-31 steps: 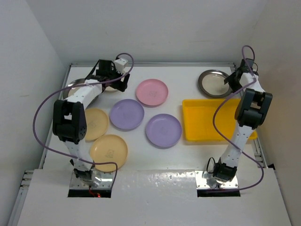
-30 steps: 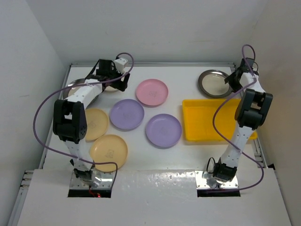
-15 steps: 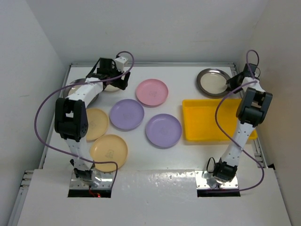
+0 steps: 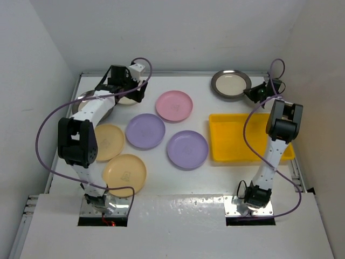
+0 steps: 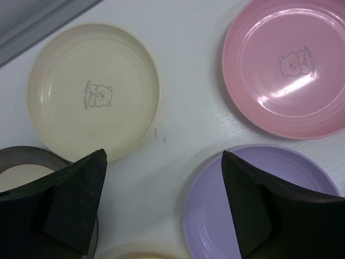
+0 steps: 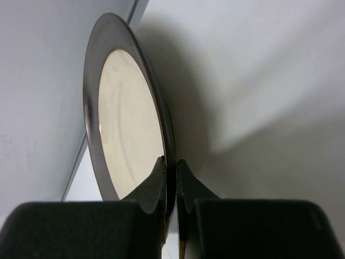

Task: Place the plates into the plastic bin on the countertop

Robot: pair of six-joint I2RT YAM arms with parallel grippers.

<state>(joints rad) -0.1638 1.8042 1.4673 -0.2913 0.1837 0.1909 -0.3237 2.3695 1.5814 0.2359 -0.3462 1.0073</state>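
Now the right fingers [image 6: 156, 186] clamp the silver plate [image 6: 126, 124] by its rim, just beyond the yellow bin [image 4: 232, 137]; the left fingers [image 5: 75, 194] are spread apart over the cream plate [image 5: 94, 91], well left of the bin.

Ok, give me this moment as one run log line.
right gripper: shut on silver plate rim | left gripper: open, empty | yellow bin: no plate inside

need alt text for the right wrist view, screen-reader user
The right hand pinches the rim of a silver-rimmed plate between its two dark fingers. The plate is seen nearly edge-on, its pale centre facing left, against plain white.
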